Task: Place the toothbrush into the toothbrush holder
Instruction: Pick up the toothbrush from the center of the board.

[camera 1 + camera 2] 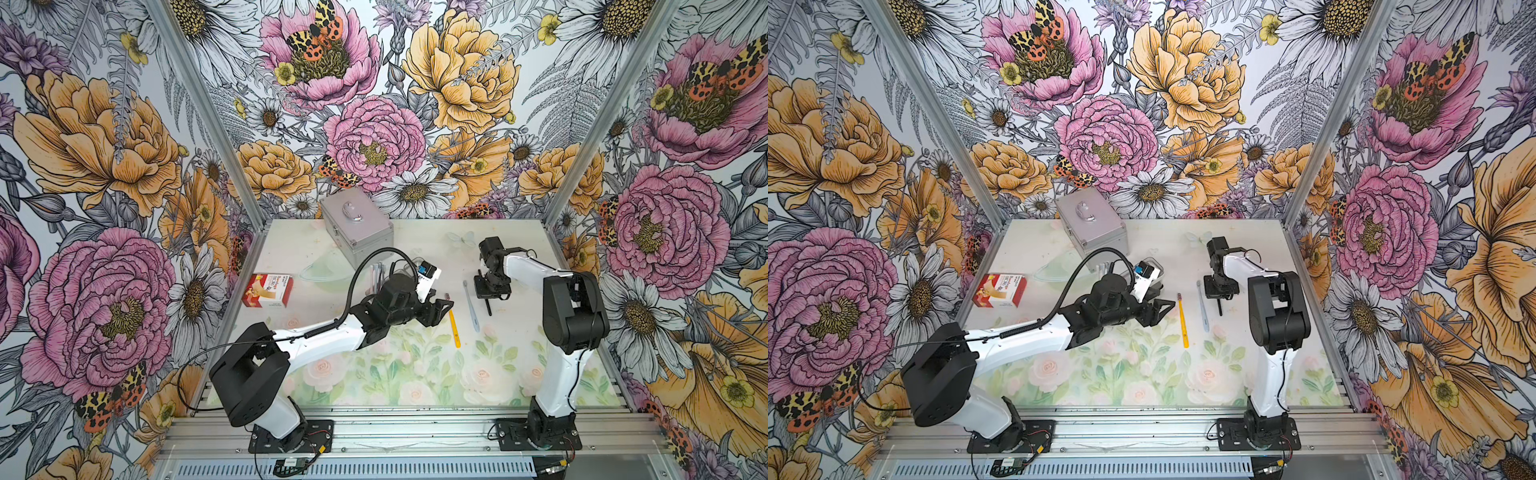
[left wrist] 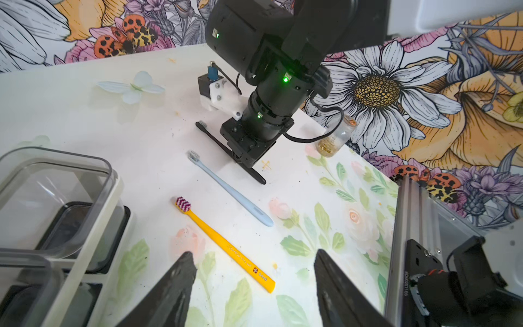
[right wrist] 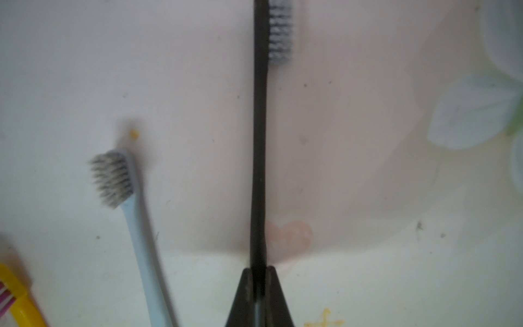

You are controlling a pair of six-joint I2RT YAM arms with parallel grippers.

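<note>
Right jaws clenched on the black toothbrush [image 3: 259, 141], gripping the handle partway along. The bristle head points away from the wrist and is blurred at the frame edge. Whether the brush is lifted clear of the worktop [image 1: 291, 249] cannot be judged from these views.

Light blue toothbrush [image 2: 232, 192] lies flat just beside the black one, with the yellow toothbrush [image 2: 223, 240] beside that. The three are roughly parallel and apart.

Left jaws released, standing wide, holding nothing. The yellow handle's tail shows between them in the left wrist view.

Toothbrush holder [image 2: 93, 249] sits close by the left jaws, showing its white frame and two clear square cups. In both top views it is mostly hidden behind the left arm.

Silver case [image 1: 357, 224] at the back of the worktop. Red-and-white box [image 1: 268, 291] on the left arm's side.
</note>
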